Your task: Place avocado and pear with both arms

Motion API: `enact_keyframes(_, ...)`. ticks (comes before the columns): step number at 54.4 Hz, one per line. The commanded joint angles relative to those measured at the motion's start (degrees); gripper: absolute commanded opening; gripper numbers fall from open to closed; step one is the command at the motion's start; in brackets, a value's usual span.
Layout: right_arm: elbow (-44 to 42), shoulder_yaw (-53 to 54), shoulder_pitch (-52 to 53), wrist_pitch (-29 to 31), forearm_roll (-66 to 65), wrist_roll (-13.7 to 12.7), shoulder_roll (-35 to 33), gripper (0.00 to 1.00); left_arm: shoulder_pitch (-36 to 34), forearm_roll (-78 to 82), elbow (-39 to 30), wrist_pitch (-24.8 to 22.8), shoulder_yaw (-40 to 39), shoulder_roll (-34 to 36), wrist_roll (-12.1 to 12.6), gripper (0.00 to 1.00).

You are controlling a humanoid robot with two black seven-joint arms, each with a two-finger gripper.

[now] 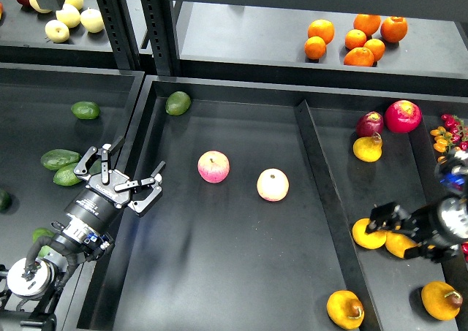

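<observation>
You have one view only: from the robot's head, facing forward and steeply down, fairly near the middle tray (219, 287), shelf (256, 42) along the far edge.

Black metal shelving (157, 31), dark trays (307, 126), perhaps overhead light.

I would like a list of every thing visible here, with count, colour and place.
apples: two, pink-yellow, centre tray
avocado: one, green, centre tray's far-left corner
avocados: at least four, green, left tray
pears: five, yellow-orange, four in right tray, one in centre tray's near-right corner
red fruits: two, right tray, far end
oranges: seven, back-right shelf
pale apples: five, back-left shelf
left gripper: open, empty, at left tray's edge
right gripper: open, beside a pear
</observation>
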Motion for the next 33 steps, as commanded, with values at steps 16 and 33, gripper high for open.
enact_keyframes(16, -0.28, -6.18, 0.60, 0.00, -0.20, 0.00, 3.21, 1.00, 0.08, 0.09, 0.26, 0.00, 0.09, 0.00, 0.00, 0.99)
enact_keyframes(33, -0.46, -8.72, 0.51, 0.00, -0.20, 0.00, 4.53, 0.97, 0.08, 0.00, 0.17, 0.00, 0.09, 0.00, 0.00, 0.99)
